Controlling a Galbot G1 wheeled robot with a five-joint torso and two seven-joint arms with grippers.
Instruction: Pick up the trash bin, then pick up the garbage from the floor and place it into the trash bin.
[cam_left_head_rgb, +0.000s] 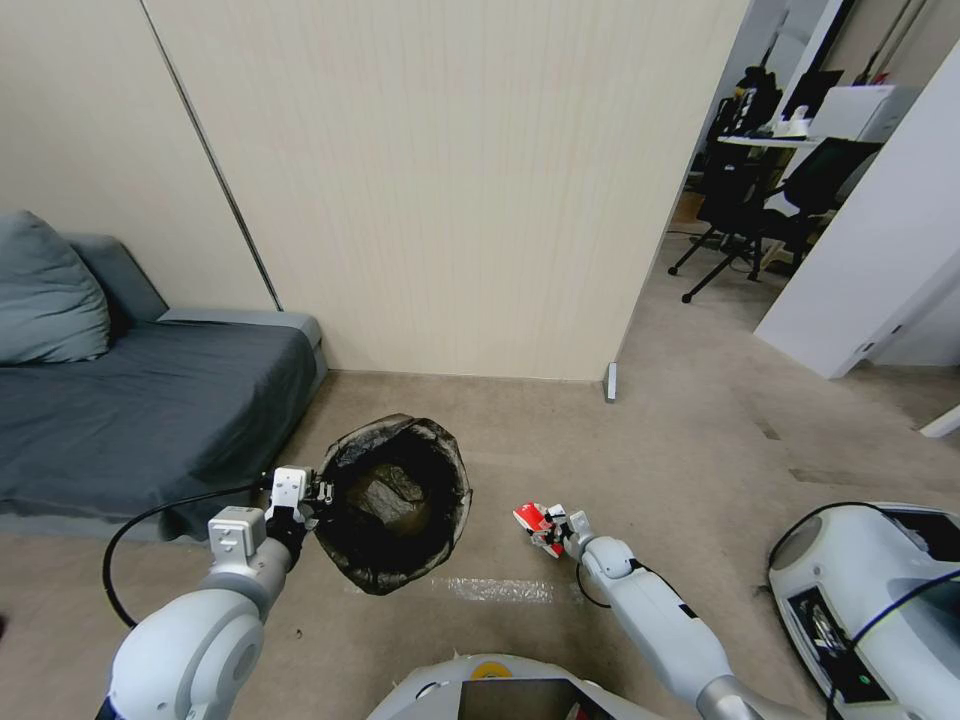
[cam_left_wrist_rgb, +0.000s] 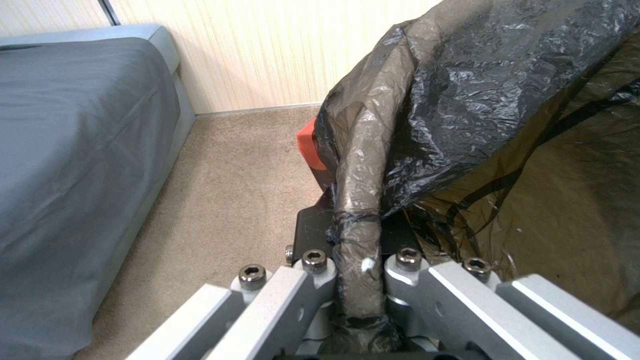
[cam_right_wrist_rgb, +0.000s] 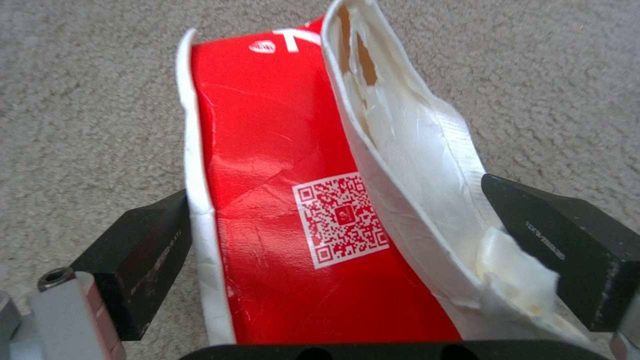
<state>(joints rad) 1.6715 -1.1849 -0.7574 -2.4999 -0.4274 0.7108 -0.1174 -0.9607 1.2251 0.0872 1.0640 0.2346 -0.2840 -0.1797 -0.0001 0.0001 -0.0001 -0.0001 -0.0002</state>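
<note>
Left end effector (cam_left_head_rgb: 318, 492) clamped on bag-covered rim of trash bin (cam_left_head_rgb: 395, 505), bin held beside sofa (cam_left_head_rgb: 150, 400): first step apparently done. Right end effector (cam_left_head_rgb: 553, 528) open around flattened red-and-white carton (cam_left_head_rgb: 535, 519), low over carpet (cam_left_head_rgb: 650, 440), right of bin; drop into bin remains. Bin's white wall hidden by black bag (cam_left_wrist_rgb: 467, 100); dark contents unidentifiable; other litter cannot be made out.

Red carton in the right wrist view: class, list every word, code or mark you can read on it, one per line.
Red-and-white carton, between the right gripper's fingers:
QR code, white on red: a pattern, no words.
Small white round logo and white lettering near the far end: cut off, unreadable.
Right finger: embossed text, too small to read.
</note>
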